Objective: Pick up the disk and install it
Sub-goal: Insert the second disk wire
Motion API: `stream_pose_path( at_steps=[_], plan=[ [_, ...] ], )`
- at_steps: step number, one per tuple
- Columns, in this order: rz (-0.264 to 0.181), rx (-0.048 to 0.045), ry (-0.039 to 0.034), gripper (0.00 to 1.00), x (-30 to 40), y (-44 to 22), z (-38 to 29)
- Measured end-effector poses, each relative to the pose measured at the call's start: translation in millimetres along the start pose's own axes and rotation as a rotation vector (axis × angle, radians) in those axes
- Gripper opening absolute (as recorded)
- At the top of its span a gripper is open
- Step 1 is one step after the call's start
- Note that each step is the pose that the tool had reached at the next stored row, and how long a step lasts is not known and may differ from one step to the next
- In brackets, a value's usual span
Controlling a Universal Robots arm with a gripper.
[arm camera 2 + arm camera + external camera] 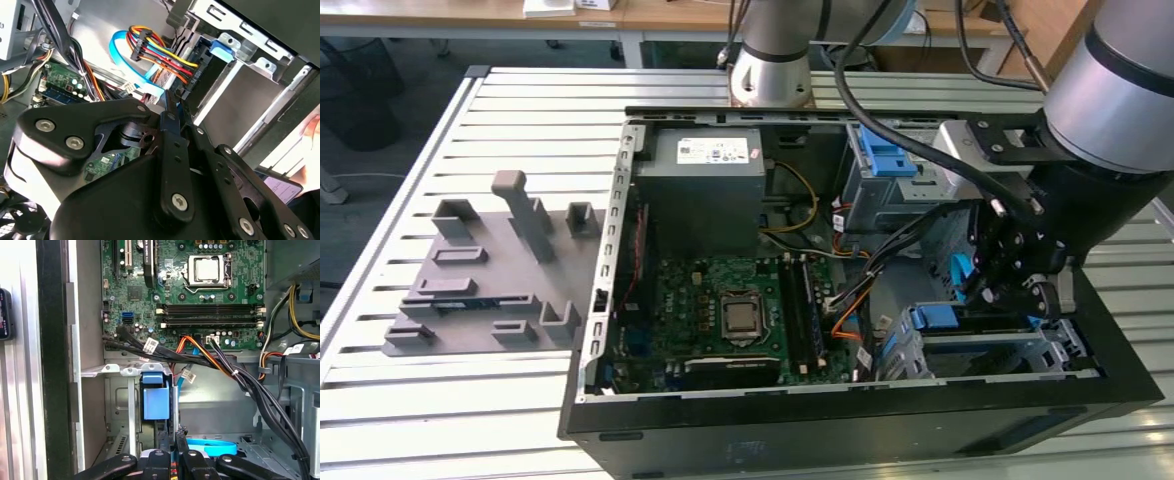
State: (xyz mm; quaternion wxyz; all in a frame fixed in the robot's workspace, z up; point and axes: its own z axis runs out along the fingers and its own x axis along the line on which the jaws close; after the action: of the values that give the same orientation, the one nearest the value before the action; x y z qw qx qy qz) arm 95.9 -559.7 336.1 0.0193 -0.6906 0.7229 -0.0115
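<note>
The gripper [1014, 275] hangs inside the open computer case [720, 420], over the grey drive cage [987, 350] in the case's corner at the exterior view's right, nearest the camera; its fingers [176, 452] stand close together, and in the first wrist view a narrow gap shows between them, with coloured cables seen in it. I cannot pick out the disk for certain: a blue plastic piece [155, 401] sits upright in the cage's slot just beside the fingertips, with a bundle of coloured cables [160, 57] plugged in near it. The green motherboard [727, 310] lies on the case floor, and a grey fixture block [487, 275] rests on the slatted table [400, 400], toward its edge at the exterior view's left.
</note>
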Motion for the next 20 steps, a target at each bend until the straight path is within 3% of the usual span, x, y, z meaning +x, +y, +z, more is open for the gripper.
stream_pose_path(
  at_steps=[15, 20],
  plan=[
    [0.0, 0.0005, -0.0004, 0.16, 2.8, -3.4, 1.9],
    [0.0, 0.0004, -0.0037, 0.16, 3.6, -3.5, 3.3]
  ],
)
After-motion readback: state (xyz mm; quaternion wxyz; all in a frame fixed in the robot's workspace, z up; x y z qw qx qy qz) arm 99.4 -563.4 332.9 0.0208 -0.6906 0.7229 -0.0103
